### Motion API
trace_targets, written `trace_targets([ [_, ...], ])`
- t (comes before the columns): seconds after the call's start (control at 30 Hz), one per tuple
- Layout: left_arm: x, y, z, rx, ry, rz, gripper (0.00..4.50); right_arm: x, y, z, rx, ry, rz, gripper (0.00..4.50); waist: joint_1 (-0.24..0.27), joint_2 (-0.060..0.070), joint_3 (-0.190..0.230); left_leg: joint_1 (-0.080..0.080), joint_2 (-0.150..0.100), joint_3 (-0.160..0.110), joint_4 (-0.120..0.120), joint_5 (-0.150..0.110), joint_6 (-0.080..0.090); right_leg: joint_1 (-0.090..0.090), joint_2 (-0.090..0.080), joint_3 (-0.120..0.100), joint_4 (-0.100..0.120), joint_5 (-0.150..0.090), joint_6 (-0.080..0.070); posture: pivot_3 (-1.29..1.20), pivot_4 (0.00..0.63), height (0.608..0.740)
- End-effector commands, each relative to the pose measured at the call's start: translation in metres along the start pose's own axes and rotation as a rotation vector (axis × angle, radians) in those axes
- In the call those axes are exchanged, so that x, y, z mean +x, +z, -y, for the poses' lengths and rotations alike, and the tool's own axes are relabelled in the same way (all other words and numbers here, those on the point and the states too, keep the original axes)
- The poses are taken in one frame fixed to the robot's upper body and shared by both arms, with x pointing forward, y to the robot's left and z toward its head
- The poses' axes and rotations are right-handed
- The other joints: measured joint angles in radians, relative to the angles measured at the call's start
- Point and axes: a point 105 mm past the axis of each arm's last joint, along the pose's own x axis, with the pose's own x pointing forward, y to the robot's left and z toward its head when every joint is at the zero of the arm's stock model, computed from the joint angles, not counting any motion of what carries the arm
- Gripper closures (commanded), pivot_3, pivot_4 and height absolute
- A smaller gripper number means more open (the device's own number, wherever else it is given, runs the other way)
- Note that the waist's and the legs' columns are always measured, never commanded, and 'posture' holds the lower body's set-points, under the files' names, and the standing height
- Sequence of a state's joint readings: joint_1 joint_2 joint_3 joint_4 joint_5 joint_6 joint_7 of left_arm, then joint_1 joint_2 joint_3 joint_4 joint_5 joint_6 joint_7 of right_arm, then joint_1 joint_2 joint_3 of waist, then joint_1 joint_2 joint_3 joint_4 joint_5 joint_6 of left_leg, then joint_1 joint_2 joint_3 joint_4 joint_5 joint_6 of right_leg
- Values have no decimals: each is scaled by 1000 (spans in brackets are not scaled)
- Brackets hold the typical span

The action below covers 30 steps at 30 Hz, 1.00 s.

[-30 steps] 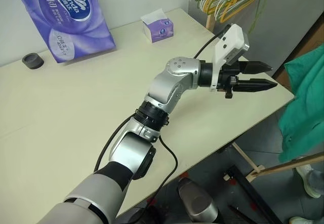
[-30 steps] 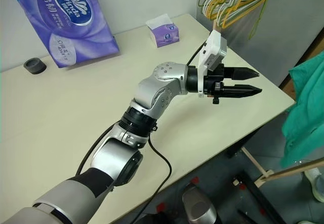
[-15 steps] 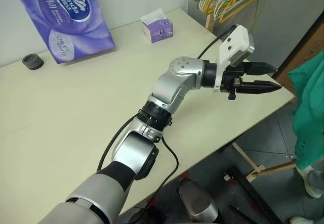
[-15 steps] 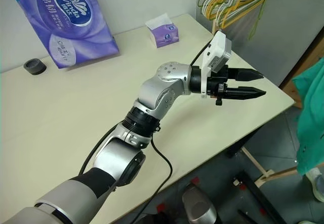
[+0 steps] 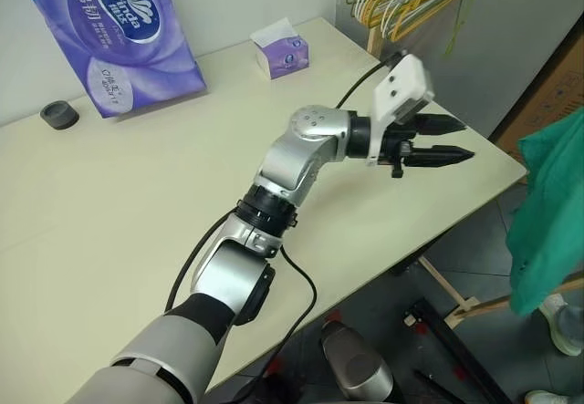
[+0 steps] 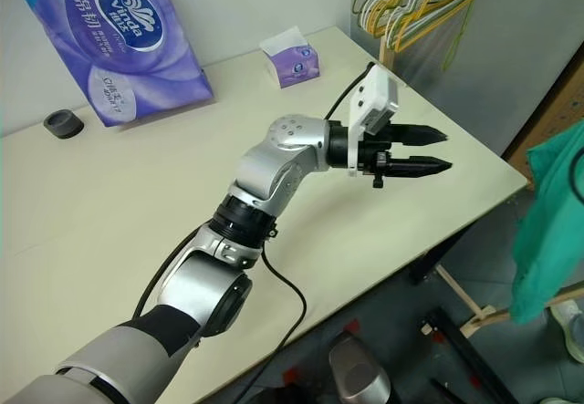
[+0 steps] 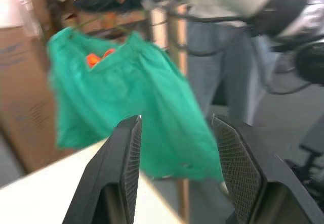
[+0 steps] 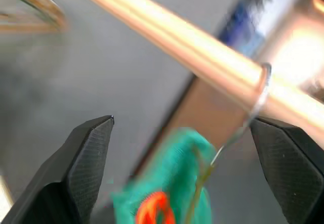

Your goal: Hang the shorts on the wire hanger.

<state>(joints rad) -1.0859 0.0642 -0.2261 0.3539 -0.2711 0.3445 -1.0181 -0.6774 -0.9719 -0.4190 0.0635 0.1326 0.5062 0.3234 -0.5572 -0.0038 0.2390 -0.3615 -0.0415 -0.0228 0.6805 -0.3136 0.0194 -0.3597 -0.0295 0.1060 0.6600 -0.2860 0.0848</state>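
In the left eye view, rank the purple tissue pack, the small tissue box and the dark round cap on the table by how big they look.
1. Purple tissue pack, clearly the largest.
2. Small tissue box, much smaller.
3. Dark round cap, smallest, though not far behind the box.
All three sit toward the far side of the table, so nearness hardly skews the order.

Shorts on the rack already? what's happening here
Looks like it. The teal shorts hang on the wire hanger, whose hook sits over a wooden rail off the table's right edge. The right gripper is open with the hook and the shorts between its fingers, gripping nothing. The left gripper hovers partly open and empty over the table, pointing toward the shorts. A tissue pack, a tissue box and spare hangers sit farther back.
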Motion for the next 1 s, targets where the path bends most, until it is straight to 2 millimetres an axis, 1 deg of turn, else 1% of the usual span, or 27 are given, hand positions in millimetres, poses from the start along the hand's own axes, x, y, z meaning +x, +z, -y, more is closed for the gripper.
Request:
trace_targets([
  [0.03,-27,7,-16,52,170,5,2155,-10,32,-44,-17,129,197,27,1,0,0,0,0,0,1,1,-1,-1,0,0,2,0,0,-517,175,740],
  [0.07,-42,1,-23,48,255,-15,2155,-14,30,-74,6,235,218,27,1,0,0,0,0,0,1,1,-1,-2,0,0,4,0,0,-489,172,740],
  [0.1,-51,-2,-27,46,314,-29,2155,-19,29,-93,24,306,230,27,3,0,0,-1,0,0,0,2,-1,-3,0,0,5,0,0,-467,168,740],
  [0.13,-69,-10,-34,41,421,-60,2155,-27,27,-123,22,417,261,27,6,0,-1,-1,1,-1,1,2,-1,-4,1,0,6,0,0,-442,164,740],
  [0.17,-91,-20,-42,35,546,-100,2155,-35,24,-148,35,498,276,27,9,0,-1,-1,1,-1,0,3,-1,-5,1,-1,7,0,-1,-442,164,740],
  [0.2,-112,-28,-48,36,658,-134,2155,-41,23,-165,78,545,286,27,13,0,-3,-1,1,-2,1,3,-1,-5,1,-2,8,0,-1,-423,160,740],
  [0.23,-128,-33,-50,19,742,-152,2155,-44,23,-177,105,569,295,27,17,0,-6,-1,1,-1,1,4,-2,-9,1,-1,11,1,-1,-400,157,740],
  [0.3,-148,-39,-46,6,826,-164,2155,-47,27,-187,52,578,337,27,43,0,-6,-3,1,-1,1,5,-5,-15,0,-1,17,1,-1,-386,154,740],
  [0.37,-164,-42,-43,-12,894,-171,2155,-44,36,-184,-27,507,406,27,67,0,-6,-6,-1,-2,1,9,-5,-20,-2,-2,21,1,-1,-366,149,740],
  [0.4,-172,-43,-41,-28,926,-168,2155,-43,43,-181,-76,459,453,27,89,0,-6,-7,-1,-2,1,9,-5,-21,-2,-2,21,1,-1,-366,149,740],
  [0.43,-177,-44,-40,-35,951,-166,2155,-45,48,-184,-86,460,490,27,103,-1,-6,-7,-1,-3,2,9,-5,-21,-3,-3,21,1,-1,-362,147,740],
  [0.5,-188,-44,-38,-32,1022,-159,2155,-57,56,-201,-59,534,551,27,130,-6,-11,-8,-1,-4,3,9,-5,-21,-4,-5,21,1,-1,-352,146,740],
  [0.57,-210,-50,-37,-17,1169,-196,2155,-79,49,-237,73,738,517,27,149,-14,-23,-8,-1,-7,2,9,-5,-21,-3,-8,20,1,-1,-335,143,740],
  [0.63,-232,-59,-31,-19,1312,-242,2155,-91,37,-259,176,835,456,27,162,-17,-34,-11,0,-11,1,9,-6,-23,-2,-10,19,1,-1,-315,141,740],
  [0.73,-262,-74,-13,-47,1520,-297,2155,-93,19,-281,297,871,349,27,182,-17,-38,-19,-1,-14,2,11,-9,-30,-4,-10,20,1,-2,-284,133,740],
  [0.77,-274,-81,-4,-56,1588,-323,2155,-92,13,-288,336,868,325,27,189,-18,-38,-20,-1,-13,3,11,-9,-30,-4,-11,20,1,-2,-269,130,740],
  [0.8,-289,-95,9,-115,1682,-357,2155,-91,3,-297,391,864,272,27,196,-19,-41,-20,-2,-13,4,11,-9,-30,-4,-11,20,2,-3,-256,127,740],
  [0.83,-301,-106,21,-159,1750,-383,2155,-90,-4,-304,420,857,239,27,201,-19,-45,-20,-1,-14,5,11,-9,-30,-4,-11,20,3,-4,-251,125,740],
  [0.9,-313,-118,37,-186,1814,-424,2155,-93,-15,-315,434,867,206,27,222,-20,-51,-20,-1,-16,5,11,-9,-30,-4,-13,21,3,-4,-236,121,740],
  [1.0,-321,-125,48,-190,1845,-452,2155,-97,-23,-325,460,879,179,27,257,-19,-52,-20,-1,-19,5,13,-11,-30,-3,-15,21,4,-6,-219,116,740],
])
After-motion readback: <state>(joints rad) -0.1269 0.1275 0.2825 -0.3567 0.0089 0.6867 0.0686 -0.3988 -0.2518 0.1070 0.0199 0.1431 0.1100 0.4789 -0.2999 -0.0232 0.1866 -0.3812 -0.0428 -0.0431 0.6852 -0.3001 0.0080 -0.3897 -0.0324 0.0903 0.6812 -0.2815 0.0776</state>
